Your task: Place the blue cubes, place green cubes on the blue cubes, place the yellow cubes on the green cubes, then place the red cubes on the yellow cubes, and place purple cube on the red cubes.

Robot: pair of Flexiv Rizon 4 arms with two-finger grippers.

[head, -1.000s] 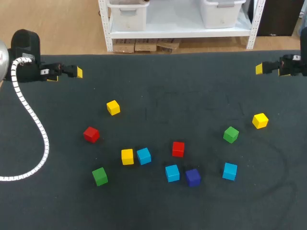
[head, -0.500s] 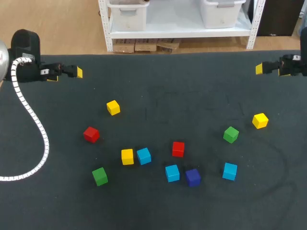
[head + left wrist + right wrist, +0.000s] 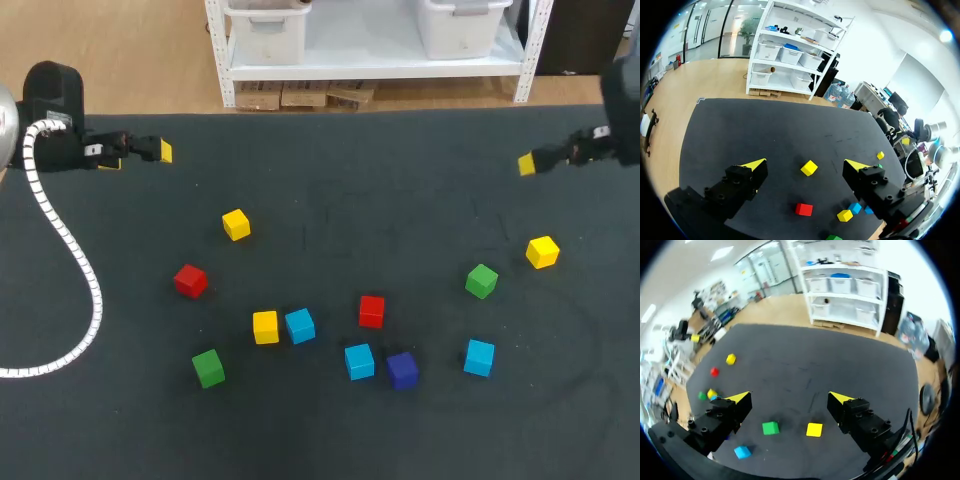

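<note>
Black left arm [image 3: 52, 110], white ribbed cable [image 3: 96, 305], yellow-tipped left tool [image 3: 806, 164]

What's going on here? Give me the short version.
Nothing is held yet. The left end effector and right end effector hang open and empty near the far corners of the dark table. Small solid cubes lie scattered on it in one layer, none stacked: three blue cubes, two green cubes, three yellow cubes, two red cubes and one purple cube. Stacking has not begun.
</note>
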